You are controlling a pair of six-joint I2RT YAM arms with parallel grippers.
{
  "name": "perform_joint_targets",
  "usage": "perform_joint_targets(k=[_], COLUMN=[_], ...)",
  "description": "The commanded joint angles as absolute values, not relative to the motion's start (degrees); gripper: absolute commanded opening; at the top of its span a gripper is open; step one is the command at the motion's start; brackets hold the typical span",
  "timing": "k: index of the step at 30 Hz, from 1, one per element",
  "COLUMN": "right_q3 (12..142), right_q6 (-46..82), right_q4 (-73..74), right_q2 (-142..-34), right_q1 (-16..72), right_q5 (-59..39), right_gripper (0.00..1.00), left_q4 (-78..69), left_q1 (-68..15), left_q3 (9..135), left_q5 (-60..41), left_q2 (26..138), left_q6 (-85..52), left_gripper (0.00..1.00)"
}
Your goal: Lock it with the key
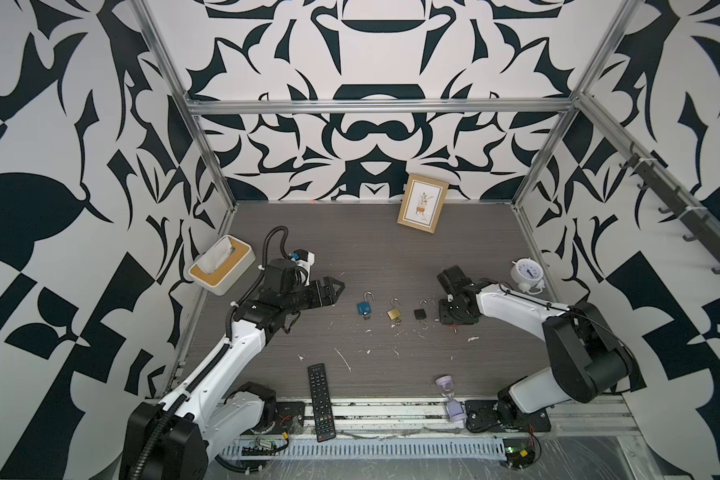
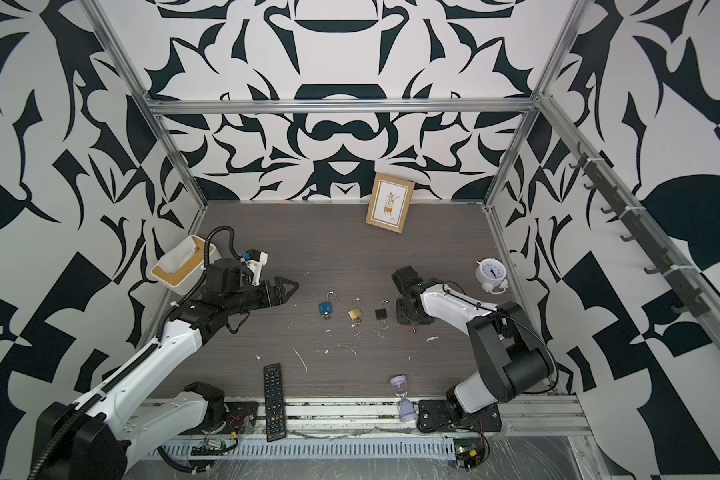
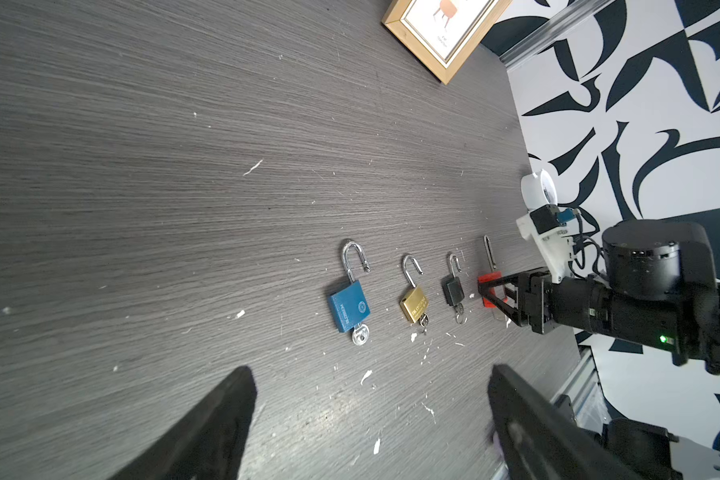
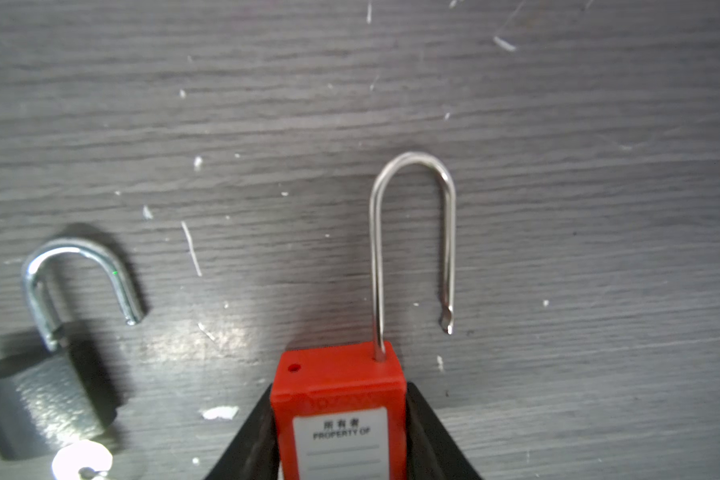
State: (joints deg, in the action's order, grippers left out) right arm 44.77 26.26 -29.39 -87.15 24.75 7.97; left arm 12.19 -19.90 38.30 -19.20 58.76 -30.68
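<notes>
Red padlock: right claw clamps its body on both flanks; we hold it square.
Shackle: open; its free end stands clear of the body.
Left claw: spread, empty.

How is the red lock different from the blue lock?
The red lock has a long, thin loop; the blue lock has a short, thick loop. The red lock is gripped in the right gripper's jaws; the blue lock lies free on the table. Both locks' loops are open.
</notes>
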Motion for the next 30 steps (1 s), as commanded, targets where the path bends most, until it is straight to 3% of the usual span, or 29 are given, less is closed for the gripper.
perform_joint_targets(k=[1,6,10,14,19,22,30], right_q3=[46.65,47.14,49.22,55.0,62.85,67.79,77.68], right_q6=[25.93,25.8,24.73,20.15,6.44,1.18,-4.33], right_q4=[-30.34,-30.69,-32.94,-37.67,-38.45,-39.59,-40.78], right_q2=[-87.8,-87.76,-86.7,-84.53,-81.15,-82.38,-88.4], right_q1=[25.33,25.73,25.92,26.97,32.83,36.19,41.87], right_q5=[9.57,10.15,10.49,9.17,-9.19,-13.48,-16.71], right_gripper=[0.42,0.26,0.0,0.0,0.0,0.0,0.0], left_q4=[11.16,11.16,15.51,18.39,11.95,7.2,3.73], left_q1=[-20.12,-20.1,-20.07,-20.13,-20.12,-20.44,-22.29], left_q3=[37.33,37.28,39.51,41.68,41.5,41.66,41.8], left_q5=[-20.17,-20.15,-19.0,-19.69,-33.69,-41.08,-42.72], left_q2=[59.13,58.89,59.13,58.76,61.87,65.82,66.72], left_q6=[-31.29,-31.17,-29.07,-27.03,-28.36,-30.85,-33.5], left_gripper=[0.91,0.9,0.91,0.92,0.92,0.9,0.88])
